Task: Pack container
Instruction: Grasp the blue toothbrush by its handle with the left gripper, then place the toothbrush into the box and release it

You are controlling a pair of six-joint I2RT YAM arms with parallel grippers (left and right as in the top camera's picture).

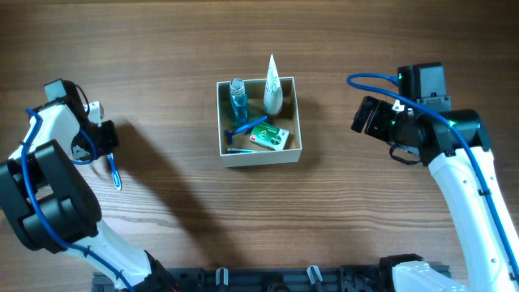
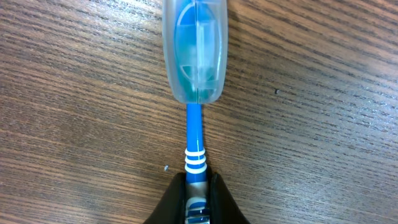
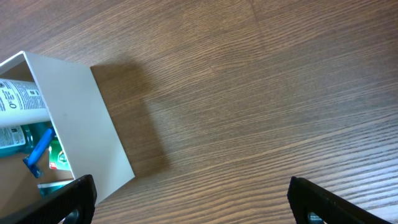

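Note:
The container [image 1: 260,156] is a white-walled open box at the table's middle. It holds a blue bottle [image 1: 237,99], a white tube [image 1: 272,85], a green box [image 1: 270,137] and a blue razor [image 1: 243,130]. My left gripper [image 1: 105,148] is far left of it, shut on the handle of a blue toothbrush [image 1: 114,172]. In the left wrist view the jaws [image 2: 198,199] clamp the blue-and-white handle [image 2: 194,134], and a clear blue cap [image 2: 194,50] covers the brush head. My right gripper [image 1: 365,118] is open and empty to the right of the container, whose white wall [image 3: 81,118] shows in the right wrist view.
The wooden table [image 1: 186,219] carries no other loose objects. The arm bases and a black rail [image 1: 268,280] line the front edge.

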